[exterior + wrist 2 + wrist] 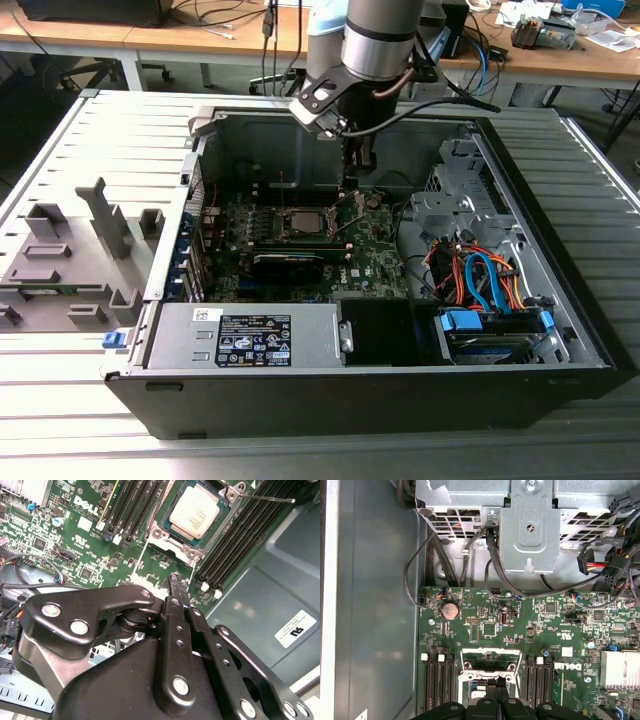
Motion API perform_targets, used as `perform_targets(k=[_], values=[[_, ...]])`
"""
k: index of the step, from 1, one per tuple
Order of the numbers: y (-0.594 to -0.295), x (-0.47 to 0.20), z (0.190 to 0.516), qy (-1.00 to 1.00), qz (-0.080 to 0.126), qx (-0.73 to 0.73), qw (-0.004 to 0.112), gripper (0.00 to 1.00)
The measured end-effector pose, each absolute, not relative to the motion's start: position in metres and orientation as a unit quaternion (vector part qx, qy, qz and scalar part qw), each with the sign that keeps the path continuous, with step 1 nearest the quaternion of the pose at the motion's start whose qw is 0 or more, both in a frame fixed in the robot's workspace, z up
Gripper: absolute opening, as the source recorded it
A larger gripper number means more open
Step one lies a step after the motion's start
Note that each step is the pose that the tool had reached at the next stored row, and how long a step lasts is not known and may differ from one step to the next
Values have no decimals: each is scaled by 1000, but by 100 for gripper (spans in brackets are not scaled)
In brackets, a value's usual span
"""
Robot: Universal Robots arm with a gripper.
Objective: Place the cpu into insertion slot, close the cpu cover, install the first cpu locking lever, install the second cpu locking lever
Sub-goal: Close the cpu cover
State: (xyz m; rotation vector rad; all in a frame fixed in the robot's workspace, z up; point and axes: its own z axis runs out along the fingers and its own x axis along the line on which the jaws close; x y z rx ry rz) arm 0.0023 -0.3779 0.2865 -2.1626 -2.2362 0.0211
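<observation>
The cpu [196, 510], a silver-topped square chip, lies flat in the insertion slot [220, 522] on the green board; it is also seen from outside as the cpu [301, 222]. The cpu cover [490, 653], a thin metal frame with a square window, stands raised at the side of the slot, on the exterior view's right as the cover [350, 212]. My gripper [178, 580] is shut, its tips just at the cover's free edge. In the exterior view the gripper [358, 165] hangs right above the cover. A thin locking lever [265, 499] sticks out past the slot's corner.
Black memory slots [250, 535] flank the socket. A black graphics card [288, 262] lies in front of it, then the power supply [250, 335]. A metal drive cage [450, 200] and orange and blue cables [480, 275] fill the exterior view's right. Grey fixtures [70, 260] stand outside the case.
</observation>
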Motion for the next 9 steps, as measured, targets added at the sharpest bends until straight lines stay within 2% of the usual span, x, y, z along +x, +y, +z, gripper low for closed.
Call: perform_targets(k=[9], values=[[-378, 7, 283, -719, 7, -695, 15, 11]])
